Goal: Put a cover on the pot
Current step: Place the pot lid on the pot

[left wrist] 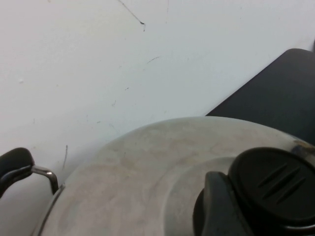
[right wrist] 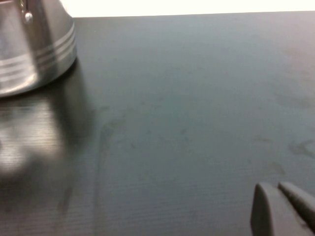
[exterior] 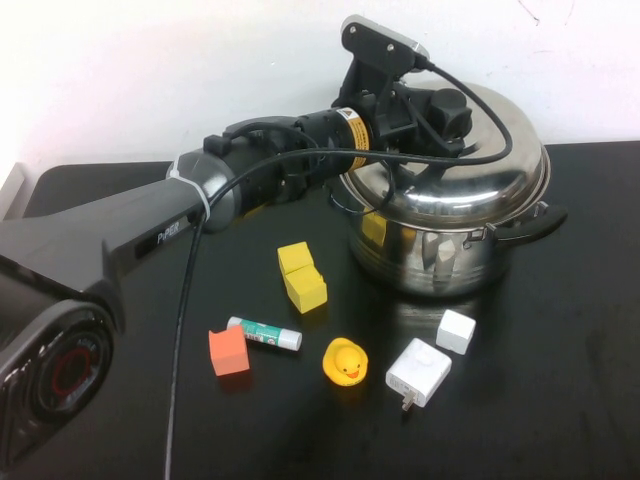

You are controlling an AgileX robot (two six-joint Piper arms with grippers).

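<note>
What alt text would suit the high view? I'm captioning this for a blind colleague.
The left gripper holds the black knob of a steel lid resting on a shiny pot on a black table. In front lie yellow blocks, an orange block, a glue stick, a rubber duck and a white charger.

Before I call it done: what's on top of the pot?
The domed lid sits on the pot, left gripper at its black knob. The pot's inside is hidden.
</note>
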